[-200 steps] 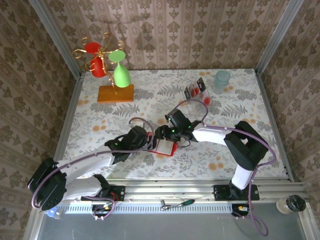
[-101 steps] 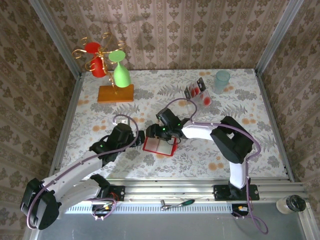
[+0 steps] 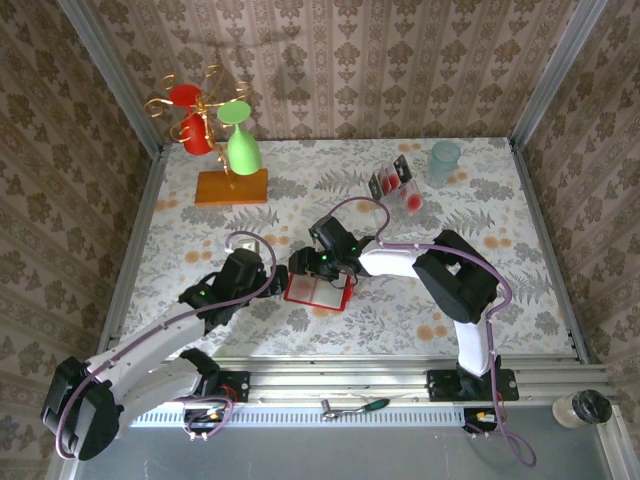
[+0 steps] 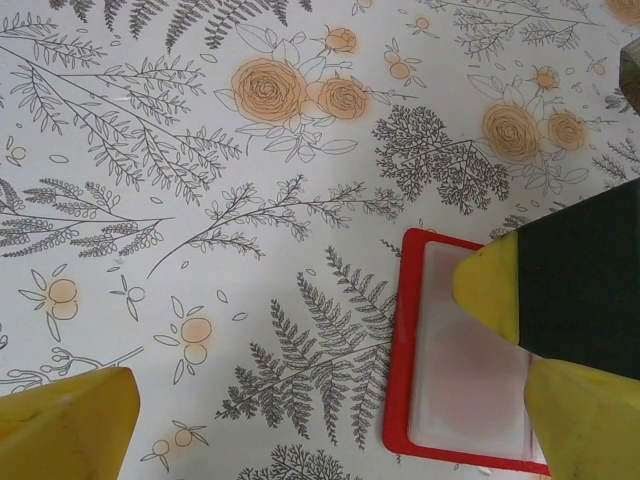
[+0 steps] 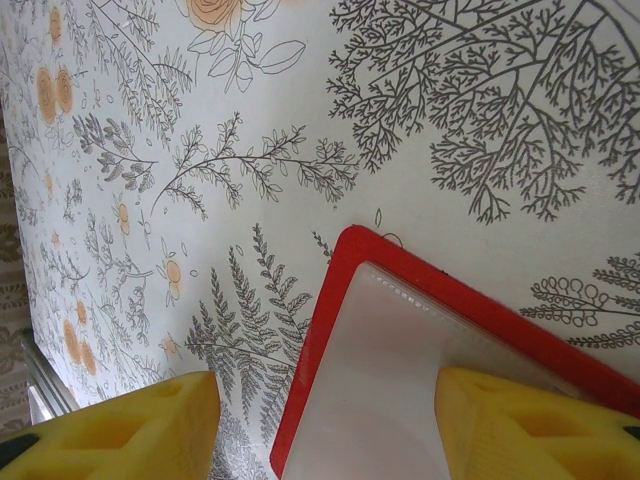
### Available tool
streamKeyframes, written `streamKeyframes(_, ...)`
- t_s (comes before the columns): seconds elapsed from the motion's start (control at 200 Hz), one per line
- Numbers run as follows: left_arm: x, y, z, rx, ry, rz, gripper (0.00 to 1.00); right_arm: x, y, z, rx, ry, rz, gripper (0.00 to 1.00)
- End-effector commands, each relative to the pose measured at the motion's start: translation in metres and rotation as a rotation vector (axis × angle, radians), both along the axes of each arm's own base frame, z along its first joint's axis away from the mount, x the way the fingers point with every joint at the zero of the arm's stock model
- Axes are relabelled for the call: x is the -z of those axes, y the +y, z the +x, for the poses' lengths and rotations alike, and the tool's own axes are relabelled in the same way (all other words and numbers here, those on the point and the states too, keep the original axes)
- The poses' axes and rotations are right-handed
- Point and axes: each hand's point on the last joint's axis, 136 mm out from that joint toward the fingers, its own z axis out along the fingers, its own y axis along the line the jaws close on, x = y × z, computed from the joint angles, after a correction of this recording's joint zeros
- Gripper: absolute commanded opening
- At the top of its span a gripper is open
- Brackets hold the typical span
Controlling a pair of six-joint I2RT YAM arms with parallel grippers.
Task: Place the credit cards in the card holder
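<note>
The card holder lies open and flat on the flowered cloth, a red frame around a pale inner pocket. My right gripper is open and straddles the holder's left edge. One of its fingers rests on the pale pocket and the other hangs over the cloth. My left gripper stands wide open just left of the holder and holds nothing. The credit cards stand in a clear rack at the back right, far from both grippers.
A gold cup tree with red and green cups stands on an orange block at the back left. A teal cup sits in the back right corner. Metal rails edge the table.
The left arm has drawn back to the left, off the card holder. The right gripper has shifted left, and the holder has slid a little left with it.
</note>
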Motion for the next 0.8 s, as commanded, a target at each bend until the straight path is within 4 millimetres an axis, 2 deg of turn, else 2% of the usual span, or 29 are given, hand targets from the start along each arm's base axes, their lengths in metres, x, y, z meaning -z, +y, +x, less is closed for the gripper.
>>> streamKeyframes(0.0,0.007,-0.002,0.000,0.022,0.013,0.009,1.00,-0.023,0.001,-0.002,-0.021,-0.022,0.036,0.60)
streamKeyframes(0.17,0.011,-0.011,0.004,0.044,0.028,-0.001,1.00,-0.044,-0.010,-0.001,-0.005,-0.055,0.047,0.60)
streamKeyframes(0.325,0.012,-0.021,0.010,0.069,0.034,-0.004,1.00,-0.054,-0.030,-0.003,0.028,-0.083,0.034,0.60)
streamKeyframes(0.64,0.015,-0.048,0.016,0.155,0.033,0.036,1.00,-0.051,-0.101,-0.027,0.076,-0.146,-0.212,0.59)
streamKeyframes(0.79,0.022,-0.054,0.016,0.181,0.039,0.099,1.00,-0.044,-0.132,-0.041,0.090,-0.160,-0.333,0.59)
